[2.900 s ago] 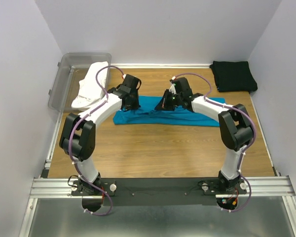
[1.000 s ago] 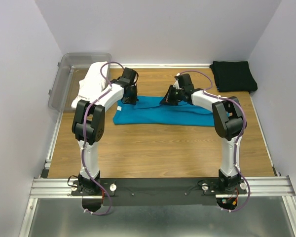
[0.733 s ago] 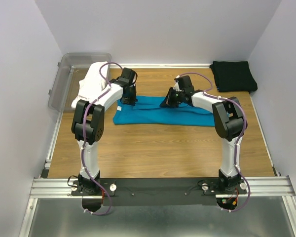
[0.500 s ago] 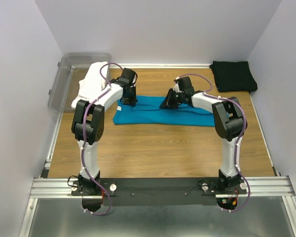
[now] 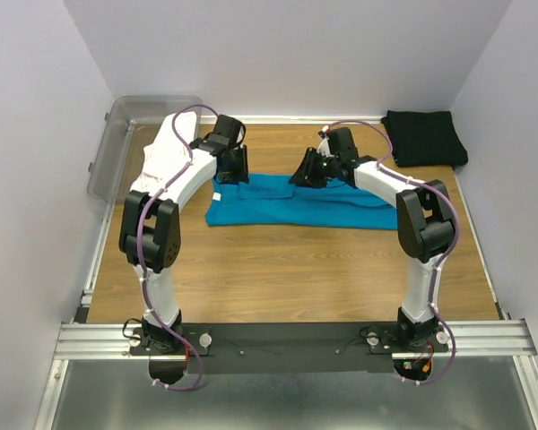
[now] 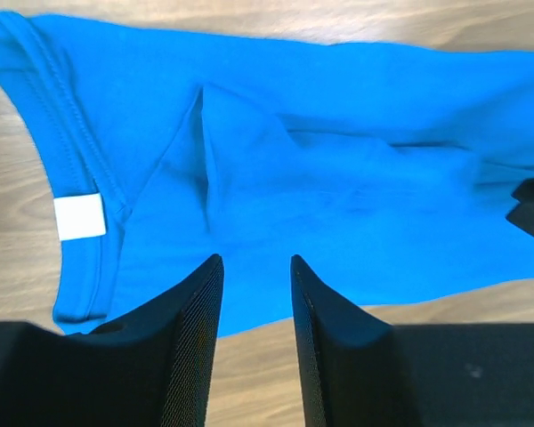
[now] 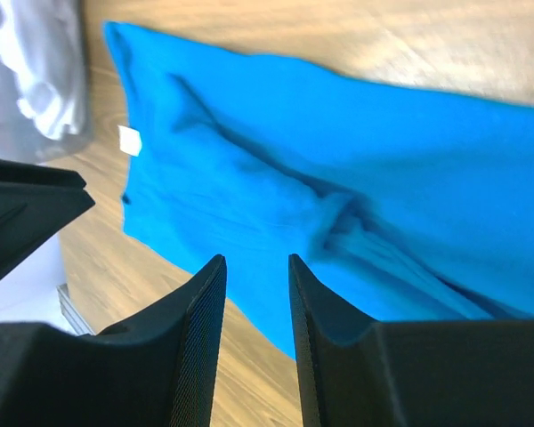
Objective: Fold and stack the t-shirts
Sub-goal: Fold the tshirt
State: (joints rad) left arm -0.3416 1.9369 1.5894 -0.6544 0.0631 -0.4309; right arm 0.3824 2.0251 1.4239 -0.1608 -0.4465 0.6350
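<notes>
Teal-blue cotton takes the middle of the scene. The teal-blue t-shirt [image 5: 291, 199] lies on the wooden tabletop [image 5: 278, 269] as a long band running left to right, a little beyond the table's centre. It is folded lengthwise, with soft ridges and creases along its upper layer. Its collar end points toward the left, where a small white label [image 6: 78, 217] shows at the neckband.

The left gripper [image 6: 256, 267] hangs over the shirt's left part, near its far edge — the two black fingers stand apart, with nothing between them but the blue cloth seen through the gap. The right gripper [image 7: 256, 265] is poised over the shirt's middle, likewise at the far edge, and its fingers are spread in the same way, holding nothing. Neither pair of fingertips touches the fabric. Both arms reach forward from their bases at the near edge and bend inward, so the two wrists face each other over the shirt.

The black t-shirt [image 5: 424, 137] sits well apart at the far right corner of the table, folded into a neat square close to the right wall. The white t-shirt [image 5: 166, 152] is bunched at the far left, unfolded, against the right side of a clear grey plastic tub [image 5: 125, 116] that stands in the far left corner — the left arm passes over part of it.
</notes>
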